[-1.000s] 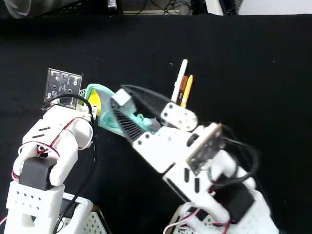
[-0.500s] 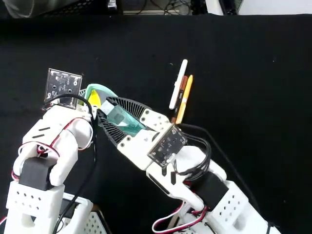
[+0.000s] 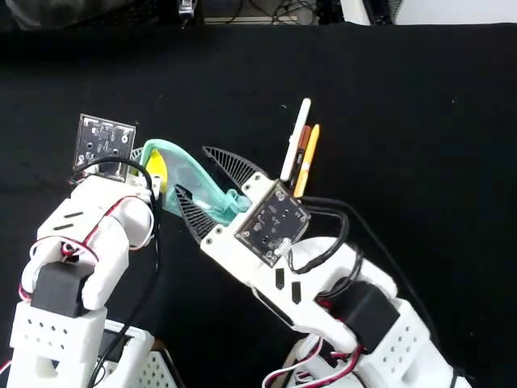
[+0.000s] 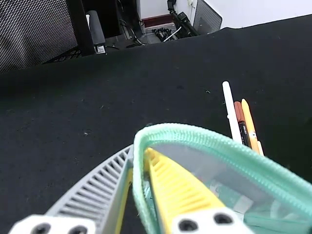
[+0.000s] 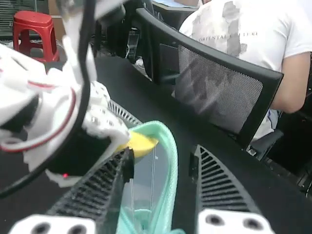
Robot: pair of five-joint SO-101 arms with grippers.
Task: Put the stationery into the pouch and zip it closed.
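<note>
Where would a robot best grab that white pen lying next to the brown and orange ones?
Probably near the far end of the white pen, from straight above, pinching across its width. That end pokes out past the brown pen and orange pen lying close against it, so bare table flanks it there.

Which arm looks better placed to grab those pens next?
The right. Its jaws stand open and empty, astride the pouch, and the pens lie just beside them. The left jaws are clamped on the pouch rim, holding it open.
</note>
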